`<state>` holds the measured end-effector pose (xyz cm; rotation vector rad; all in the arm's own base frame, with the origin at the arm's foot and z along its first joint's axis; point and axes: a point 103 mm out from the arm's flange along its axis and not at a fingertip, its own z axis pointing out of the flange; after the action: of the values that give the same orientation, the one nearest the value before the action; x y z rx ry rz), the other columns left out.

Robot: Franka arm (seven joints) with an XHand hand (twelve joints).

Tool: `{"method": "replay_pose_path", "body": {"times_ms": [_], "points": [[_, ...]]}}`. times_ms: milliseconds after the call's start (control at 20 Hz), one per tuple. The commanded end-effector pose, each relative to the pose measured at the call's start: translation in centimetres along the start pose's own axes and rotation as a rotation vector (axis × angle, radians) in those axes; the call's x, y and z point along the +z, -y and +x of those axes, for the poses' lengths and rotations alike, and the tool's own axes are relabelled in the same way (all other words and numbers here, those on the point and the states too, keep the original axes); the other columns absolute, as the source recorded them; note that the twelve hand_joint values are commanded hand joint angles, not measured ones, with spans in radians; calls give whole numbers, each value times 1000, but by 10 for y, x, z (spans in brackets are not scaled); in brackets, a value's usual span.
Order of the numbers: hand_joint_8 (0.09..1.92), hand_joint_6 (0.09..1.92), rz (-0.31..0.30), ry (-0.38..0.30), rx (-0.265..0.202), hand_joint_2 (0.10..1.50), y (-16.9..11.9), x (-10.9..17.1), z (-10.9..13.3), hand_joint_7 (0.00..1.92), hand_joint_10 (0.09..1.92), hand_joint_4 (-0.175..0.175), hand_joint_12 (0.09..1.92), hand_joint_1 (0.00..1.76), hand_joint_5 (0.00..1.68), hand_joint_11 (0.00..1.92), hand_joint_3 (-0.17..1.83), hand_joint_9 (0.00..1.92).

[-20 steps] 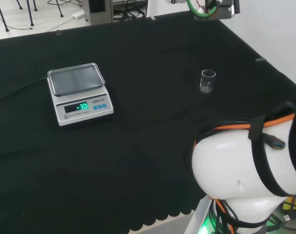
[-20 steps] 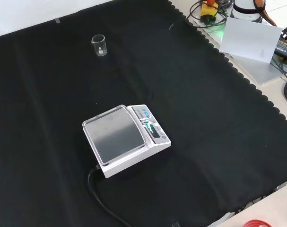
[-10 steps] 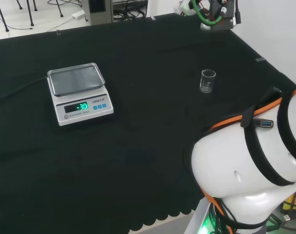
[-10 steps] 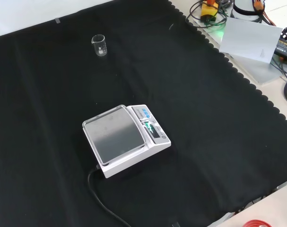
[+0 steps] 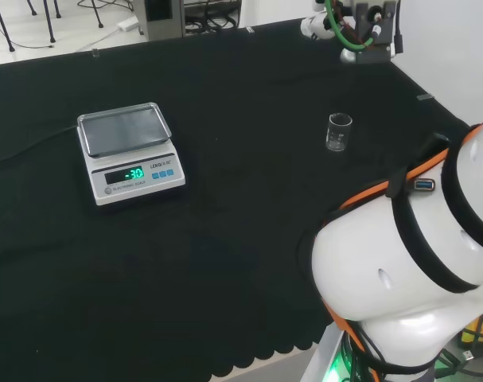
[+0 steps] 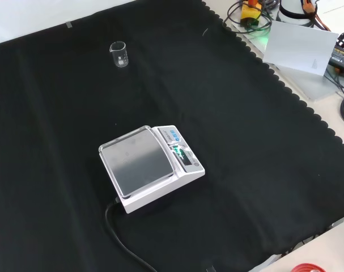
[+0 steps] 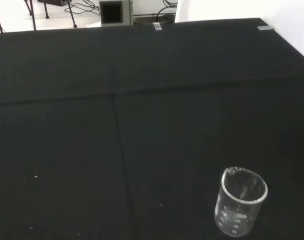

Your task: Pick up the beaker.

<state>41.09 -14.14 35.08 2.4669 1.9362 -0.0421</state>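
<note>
Tabletop (image 6: pixel 262 158) cloth was plain black with a scalloped edge. Beaker (image 7: pixel 240 201) was clear glass with white markings. Scale (image 5: pixel 130 151) was white, grey pan, green digits, blue buttons. My arm (image 5: pixel 416 263) was white, orange-trimmed.

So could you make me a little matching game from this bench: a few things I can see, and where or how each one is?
Things:
1. beaker
2. scale
3. black cloth
4. black cable

Descriptions:
A. covers most of the bench
B. stands upright and alone, clear glass
C. runs from the scale toward the front view's bottom edge
D. white body, grey pan, green lit display

Pairs: 1-B, 2-D, 3-A, 4-C
</note>
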Motion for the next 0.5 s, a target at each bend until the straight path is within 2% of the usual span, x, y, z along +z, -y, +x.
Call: {"method": "replay_pose_path", "body": {"times_ms": [50, 500], "points": [[711, 664, 34, -12, 40, 1150, -14, 29, -21, 468, 783, -63, 1407, 723, 534, 218, -175, 593], [709, 668, 87, -3, 90, 1149, -17, 59, -49, 465, 778, -65, 1403, 724, 529, 224, -175, 594]]}}
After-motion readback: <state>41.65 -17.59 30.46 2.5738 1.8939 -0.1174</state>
